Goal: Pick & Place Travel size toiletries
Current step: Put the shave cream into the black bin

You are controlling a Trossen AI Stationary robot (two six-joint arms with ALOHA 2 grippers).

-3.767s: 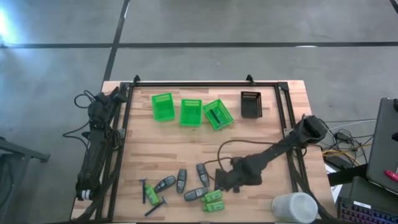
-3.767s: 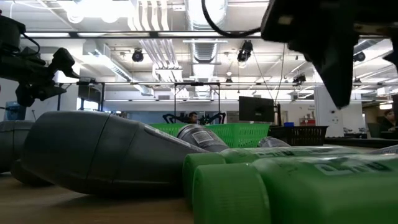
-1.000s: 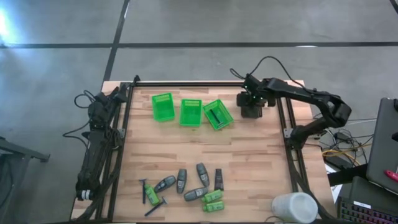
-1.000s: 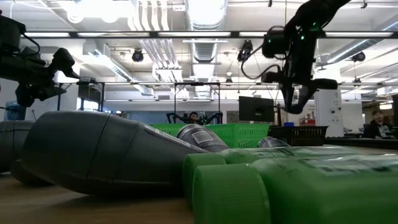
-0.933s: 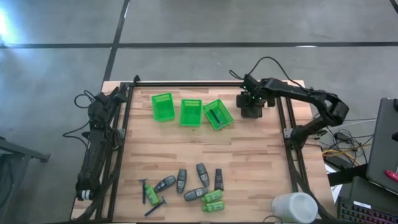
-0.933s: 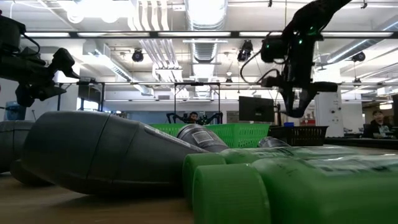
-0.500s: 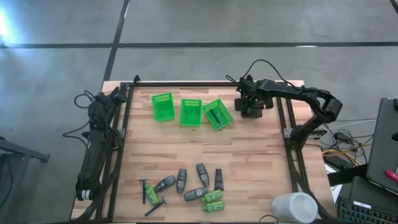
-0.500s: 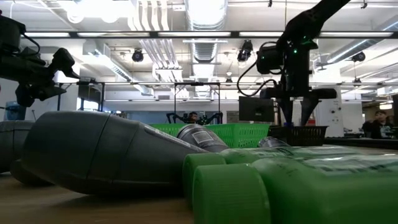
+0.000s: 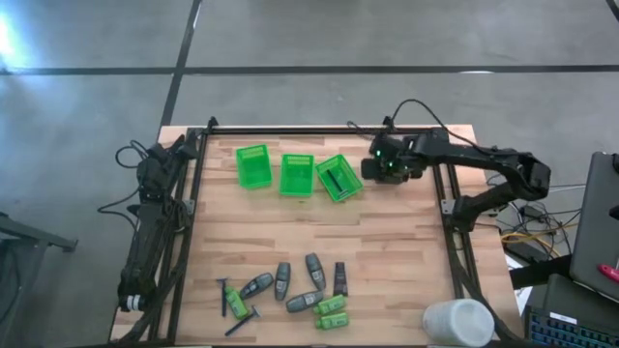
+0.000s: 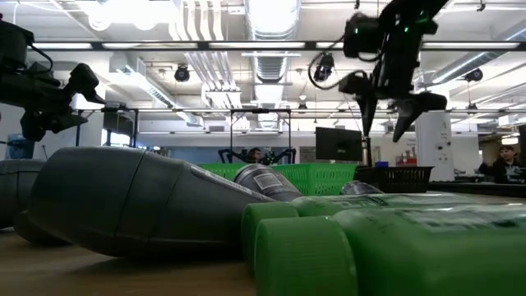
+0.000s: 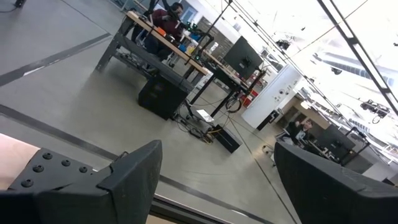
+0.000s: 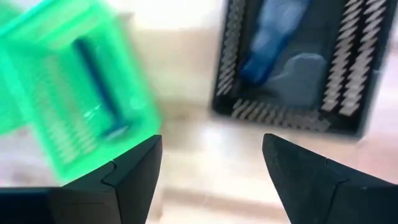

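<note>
Wooden tabletop (image 9: pixel 290 242) fills our view from above. At nine o'clock our left gripper (image 11: pixel 211 180) waits folded at the table edge, fingers apart. At six o'clock lie the travel size toiletries (image 9: pixel 290 290): dark grey tubes, small green bottles, dark razor sticks, probably awaiting sorting. Toward one o'clock our right gripper (image 9: pixel 390 166), fingers spread and empty, hovers over a black basket (image 12: pixel 298 62) holding one grey tube (image 12: pixel 273 43), seemingly just released.

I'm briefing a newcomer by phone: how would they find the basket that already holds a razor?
Along the table's far edge stands a row of three green mesh baskets. Take the one nearest the right gripper: it sits skewed, and alone holds a dark stick.
</note>
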